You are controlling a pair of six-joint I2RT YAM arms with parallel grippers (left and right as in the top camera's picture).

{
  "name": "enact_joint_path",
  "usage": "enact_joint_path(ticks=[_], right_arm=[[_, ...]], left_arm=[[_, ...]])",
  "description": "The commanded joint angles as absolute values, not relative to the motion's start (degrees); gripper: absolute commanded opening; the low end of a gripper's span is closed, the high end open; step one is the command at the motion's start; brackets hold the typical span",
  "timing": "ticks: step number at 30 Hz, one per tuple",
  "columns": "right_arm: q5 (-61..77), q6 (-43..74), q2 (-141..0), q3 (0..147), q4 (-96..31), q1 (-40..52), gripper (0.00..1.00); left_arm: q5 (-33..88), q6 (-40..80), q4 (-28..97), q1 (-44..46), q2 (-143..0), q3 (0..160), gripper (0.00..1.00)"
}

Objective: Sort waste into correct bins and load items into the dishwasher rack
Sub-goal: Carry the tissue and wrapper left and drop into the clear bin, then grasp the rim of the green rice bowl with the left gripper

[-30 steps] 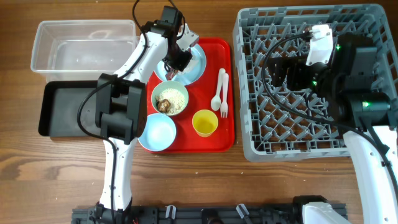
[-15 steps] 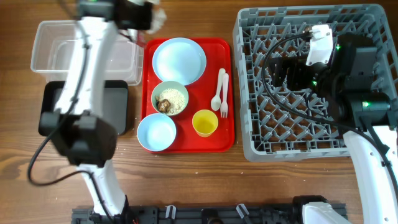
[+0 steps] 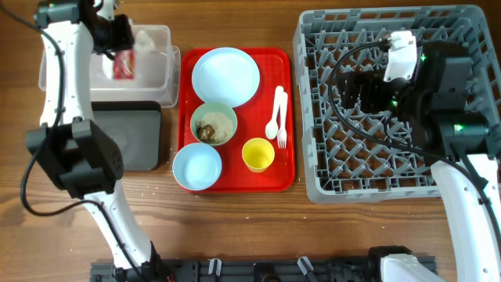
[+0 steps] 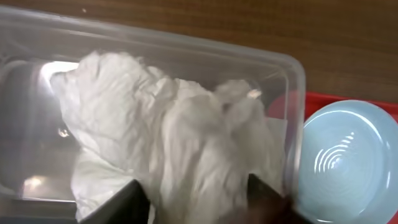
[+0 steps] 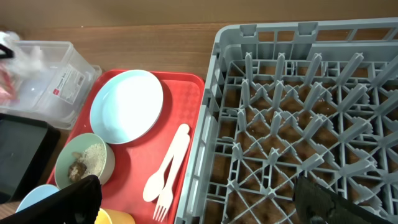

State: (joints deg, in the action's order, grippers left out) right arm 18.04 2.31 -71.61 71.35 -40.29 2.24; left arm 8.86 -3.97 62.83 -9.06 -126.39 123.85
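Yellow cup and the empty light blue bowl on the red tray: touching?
Apart. The overhead view shows a strip of bare red tray between the yellow cup and the light blue bowl.

Left arm (image 3: 52, 78) stretched out, left claw (image 4: 199, 202) opening, right claw (image 5: 196, 190) spread wide

We are seeing the crumpled white napkin (image 4: 168, 143) and red shiny wrapper (image 3: 124, 66) hanging over the clear tub (image 3: 160, 74), the black tray (image 3: 141, 141) lying just beside it. The light blue plate (image 3: 226, 76), mint bowl (image 3: 214, 124) holding crumbs and brown bits, light blue bowl (image 3: 197, 167), yellow cup (image 3: 257, 154), fork (image 3: 282, 125) and spoon (image 3: 272, 128) are sitting between that tray and the grey rack (image 3: 368, 168).
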Motion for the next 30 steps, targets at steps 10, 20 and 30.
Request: enact_joint_path(ticks=[10,20,30], right_arm=[[19.2,3.0,-72.2,72.6,-40.4,2.1,1.00],[19.2,3.0,-72.2,72.6,-40.3,2.1,1.00],[19.2,3.0,-72.2,72.6,-40.4,2.1,1.00]], left_arm=[[12.9,-3.8,62.5,-8.3,-120.9,124.1,1.00],[24.9,-3.2,80.8,1.2,-113.3,120.8,0.93],[12.4,19.7,60.5,20.6,-113.4,95.4,0.69]])
